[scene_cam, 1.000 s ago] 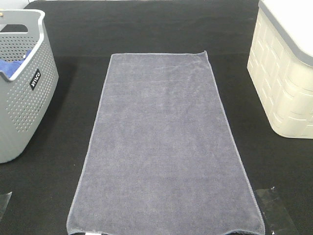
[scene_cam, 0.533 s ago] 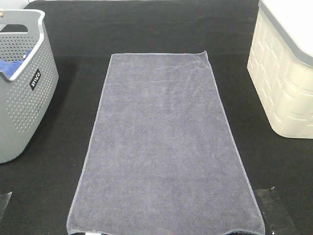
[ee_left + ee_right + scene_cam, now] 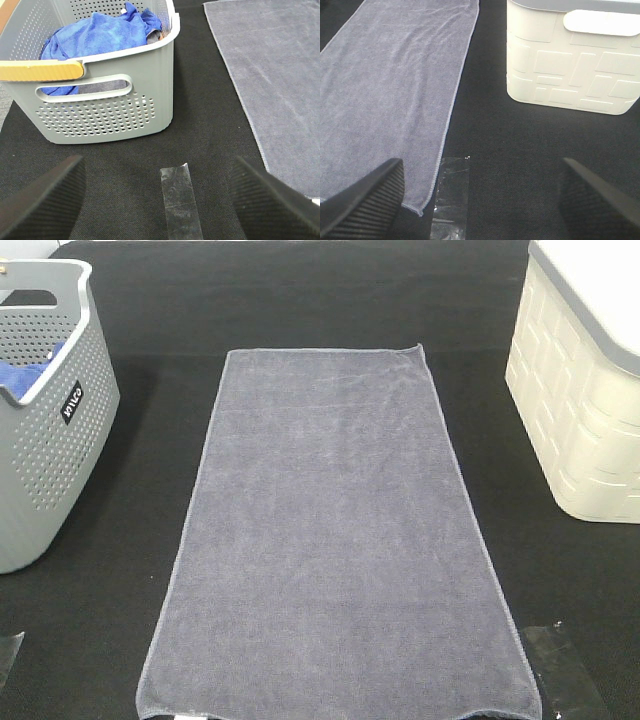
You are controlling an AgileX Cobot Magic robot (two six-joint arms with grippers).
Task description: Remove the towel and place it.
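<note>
The slate grey-blue towel (image 3: 335,540) lies spread flat and lengthwise on the black table, between the two baskets. It also shows in the left wrist view (image 3: 277,80) and in the right wrist view (image 3: 395,95). My left gripper (image 3: 157,200) is open and empty, high over the table near the grey basket, apart from the towel. My right gripper (image 3: 480,200) is open and empty, just off the towel's near right corner. Neither gripper shows in the exterior high view.
A grey perforated basket (image 3: 45,420) stands at the left with a bright blue cloth (image 3: 100,35) inside. A cream basket (image 3: 585,390) stands at the right. Clear tape patches (image 3: 180,202) (image 3: 450,200) lie on the black table (image 3: 320,300).
</note>
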